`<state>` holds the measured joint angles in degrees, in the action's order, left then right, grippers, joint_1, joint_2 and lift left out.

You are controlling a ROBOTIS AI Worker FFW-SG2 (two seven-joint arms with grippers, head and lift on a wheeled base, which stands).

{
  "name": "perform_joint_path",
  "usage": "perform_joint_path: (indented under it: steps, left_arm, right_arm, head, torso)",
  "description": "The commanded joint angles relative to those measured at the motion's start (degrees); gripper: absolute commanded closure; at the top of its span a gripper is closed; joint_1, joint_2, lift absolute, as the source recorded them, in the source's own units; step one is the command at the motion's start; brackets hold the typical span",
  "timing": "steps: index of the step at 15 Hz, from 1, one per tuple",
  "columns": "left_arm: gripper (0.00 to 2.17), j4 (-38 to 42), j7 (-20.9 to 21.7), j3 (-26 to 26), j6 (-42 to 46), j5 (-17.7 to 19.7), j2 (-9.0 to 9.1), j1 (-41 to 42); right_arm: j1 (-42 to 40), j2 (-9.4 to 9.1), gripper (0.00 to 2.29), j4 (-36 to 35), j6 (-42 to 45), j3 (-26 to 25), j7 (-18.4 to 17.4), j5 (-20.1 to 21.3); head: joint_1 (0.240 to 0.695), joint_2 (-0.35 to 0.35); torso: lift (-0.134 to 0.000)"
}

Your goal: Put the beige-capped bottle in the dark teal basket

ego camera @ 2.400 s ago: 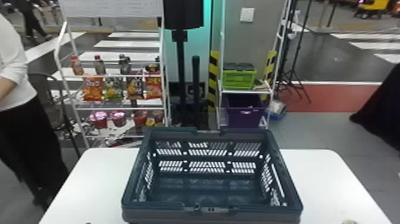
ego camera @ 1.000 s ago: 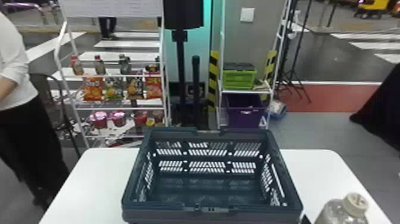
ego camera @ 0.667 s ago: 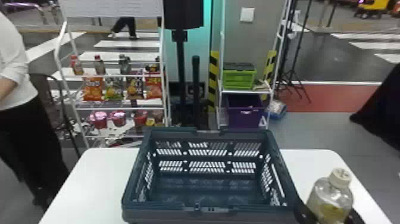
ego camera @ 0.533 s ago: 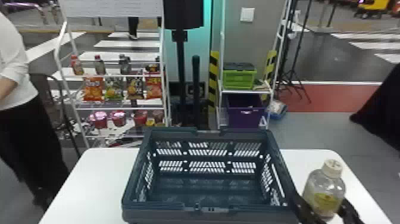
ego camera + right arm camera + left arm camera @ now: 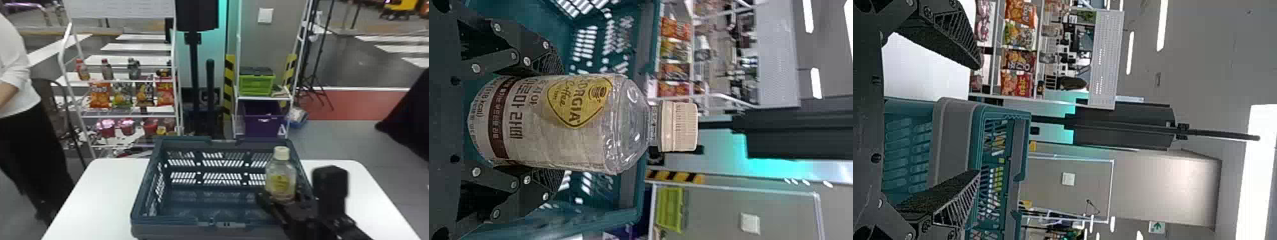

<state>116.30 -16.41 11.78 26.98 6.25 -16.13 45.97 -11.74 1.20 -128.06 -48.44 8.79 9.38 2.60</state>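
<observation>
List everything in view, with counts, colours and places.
Table: one, white, foreground.
Basket: one, dark teal, on the table.
Bottle: one, clear, beige-capped, held above the basket's right side.
Racks: two, white, behind the table.
Drinks: several, mixed colours, left rack's top shelf.
Snack bags: four, mixed colours, left rack.
Cups: several, reddish, left rack's lower shelf.
Crates: two, green and purple, right rack.
Right pincer: one, black, around the bottle.
Left pincer: one, black, open, left wrist view.

The clear plastic bottle (image 5: 281, 169), with a beige screw cap (image 5: 679, 127) and a pale label (image 5: 531, 122) bearing a yellow patch, is upright in the right claw (image 5: 283, 198), over the right part of the basket (image 5: 172, 221). The dark teal basket, open-topped with slotted walls, sits level on the white surface (image 5: 105, 191).
</observation>
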Motion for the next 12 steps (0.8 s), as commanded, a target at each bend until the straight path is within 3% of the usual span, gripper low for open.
perform_joint_path:
  steps: [1, 4, 8, 12]
  left_arm:
    - [0.15, -0.7, 0.0, 0.0, 1.4, 0.3, 0.05, 0.2]
    - [0.15, -1.2, 0.0, -0.2, 2.2, 0.3, 0.05, 0.3]
    - [0.15, -1.1, 0.0, -0.4, 2.2, 0.8, -0.22, 0.4]
    - [0.15, -1.2, 0.0, -0.4, 2.4, 0.8, -0.22, 0.4]
  right_arm:
    - [7.3, -0.05, 2.13, 4.0, -8.6, 4.2, -0.4, 1.4]
    - [14.7, -1.25, 2.13, 12.5, -14.4, 6.5, -1.7, 1.5]
    - [24.0, -1.25, 2.12, 25.5, -15.9, 7.9, -2.9, 0.6]
    - [29.2, -1.25, 2.12, 32.0, -16.0, 8.3, -3.0, -1.2]
  head:
    - [0.499, 0.000]
    - [0.499, 0.000]
    - [0.499, 0.000]
    - [0.499, 0.000]
  torso:
    - [0.000]
    - [0.000]
    - [0.000]
    - [0.000]
